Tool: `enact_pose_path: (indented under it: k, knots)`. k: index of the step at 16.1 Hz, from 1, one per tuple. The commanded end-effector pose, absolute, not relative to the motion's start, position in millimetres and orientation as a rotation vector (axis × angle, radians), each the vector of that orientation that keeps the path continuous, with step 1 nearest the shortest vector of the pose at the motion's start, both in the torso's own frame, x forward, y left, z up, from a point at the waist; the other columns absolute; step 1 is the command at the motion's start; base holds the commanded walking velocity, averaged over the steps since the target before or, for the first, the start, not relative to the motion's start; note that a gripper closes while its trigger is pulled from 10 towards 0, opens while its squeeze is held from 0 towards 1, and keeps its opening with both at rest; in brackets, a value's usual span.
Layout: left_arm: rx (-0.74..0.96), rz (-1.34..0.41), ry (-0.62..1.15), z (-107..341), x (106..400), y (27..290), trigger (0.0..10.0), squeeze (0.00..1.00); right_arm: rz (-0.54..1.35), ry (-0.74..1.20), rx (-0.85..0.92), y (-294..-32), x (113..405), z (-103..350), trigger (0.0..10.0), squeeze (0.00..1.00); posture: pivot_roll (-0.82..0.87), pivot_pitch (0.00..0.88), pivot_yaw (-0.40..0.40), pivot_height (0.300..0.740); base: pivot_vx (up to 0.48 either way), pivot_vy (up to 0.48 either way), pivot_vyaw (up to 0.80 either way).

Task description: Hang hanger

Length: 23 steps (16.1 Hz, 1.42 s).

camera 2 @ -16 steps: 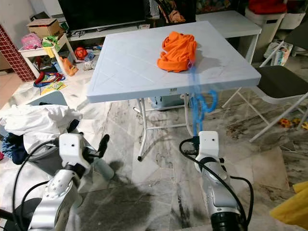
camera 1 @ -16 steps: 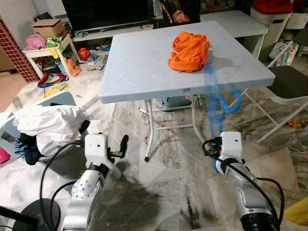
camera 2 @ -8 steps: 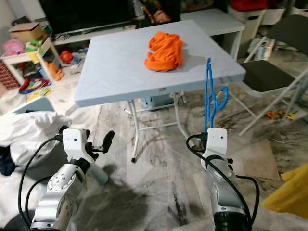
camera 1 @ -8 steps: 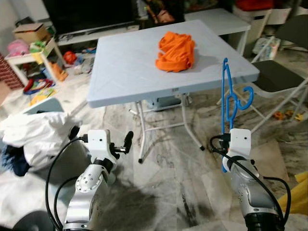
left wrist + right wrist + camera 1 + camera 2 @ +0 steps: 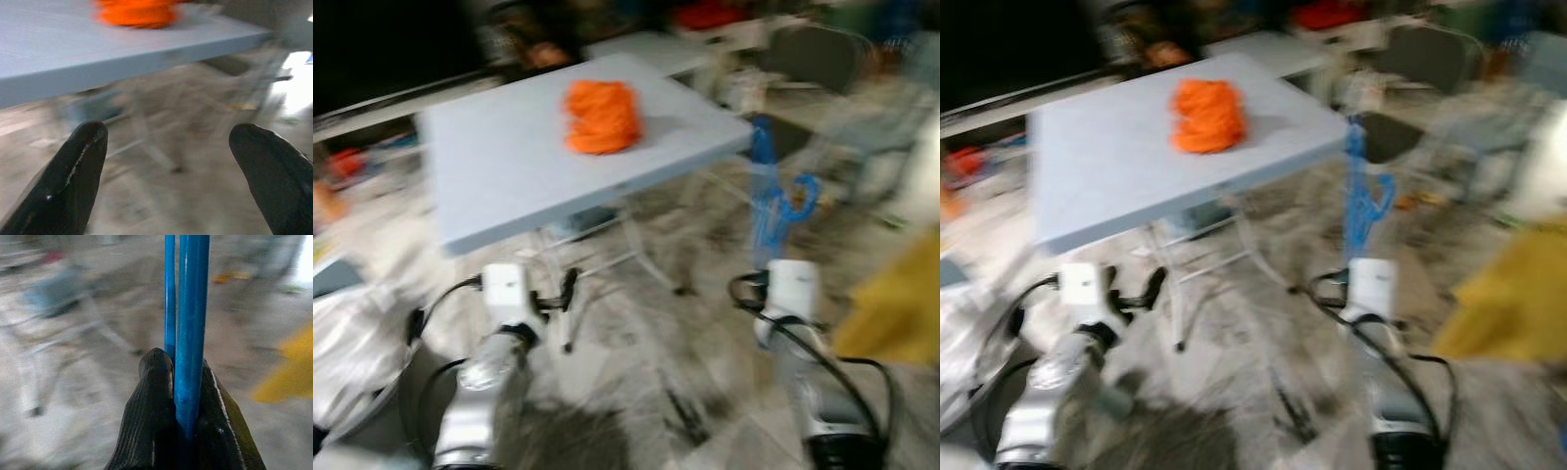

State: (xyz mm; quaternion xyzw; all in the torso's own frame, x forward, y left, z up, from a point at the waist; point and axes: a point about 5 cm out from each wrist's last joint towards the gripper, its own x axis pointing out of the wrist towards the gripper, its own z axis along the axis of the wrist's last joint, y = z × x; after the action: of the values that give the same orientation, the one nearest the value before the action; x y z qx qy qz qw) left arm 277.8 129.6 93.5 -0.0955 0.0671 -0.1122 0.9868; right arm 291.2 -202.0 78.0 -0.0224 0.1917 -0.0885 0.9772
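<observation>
Item: blue hanger (image 5: 771,201), carried in our right claw (image 5: 182,382), whose two black fingers (image 5: 151,396) are pressed together on the hanger's lower bars. Long axis: upright, rising straight out of the claw, with the hook curling out to the right below the upper end, just off the tabletop's (image 5: 499,166) right-hand corner; the hanger stands apart from that edge, not touching it as far as the blur lets us tell. Our left claw (image 5: 171,166) is spread wide and holds nothing, low in front of the tabletop's near edge. Also on the tabletop: an orange garment (image 5: 600,116), heaped toward the far side. Both eye views are smeared, so we take it that we are turning or walking. No rail or rod for hanging can be made out among the blurred shapes. Governing relation, in our judgement: the hanger sits wholly with the right arm, hook pointing sideways to the right, so any hanging move falls to that arm, lifting the hook over whatever support comes up.
</observation>
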Motion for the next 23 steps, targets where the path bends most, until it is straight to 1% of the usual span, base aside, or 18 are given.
enact_pose_path:
  k: [1,9,14,19,21,22,23]
  knots:
    - [-0.178,-0.203,0.152,91,276,140,10.0,0.00,-0.160,0.370,-0.036,-193,294,82,10.0,0.00,-0.14,0.000,0.105,0.740,0.000,0.480,-0.80]
    - [-0.169,-0.241,0.169,89,276,140,10.0,0.00,-0.188,0.369,-0.058,-196,297,84,10.0,0.00,-0.14,0.000,0.103,0.740,0.000,0.475,-0.80]
    - [-0.162,-0.306,0.170,90,275,133,10.0,0.00,-0.254,0.462,-0.059,-205,291,69,10.0,0.00,-0.14,0.000,0.108,0.740,0.328,0.349,-0.80]
    - [-0.155,-0.348,0.202,86,272,128,10.0,0.00,-0.277,0.486,-0.059,-206,290,66,10.0,0.00,-0.14,0.000,0.115,0.740,0.462,0.000,-0.78]
    - [-0.183,-0.358,0.164,93,273,126,10.0,0.00,-0.267,0.512,-0.048,-204,288,61,10.0,0.00,-0.14,0.000,0.113,0.740,0.480,0.000,0.00]
    - [-0.153,-0.369,0.161,95,273,124,10.0,0.00,-0.261,0.529,-0.030,-203,286,58,10.0,0.00,-0.14,0.000,0.113,0.740,0.480,0.000,0.00]
    - [-0.157,-0.370,0.169,94,273,123,10.0,0.00,-0.257,0.537,-0.032,-202,286,56,10.0,0.00,-0.14,0.000,0.113,0.740,0.480,0.000,0.00]
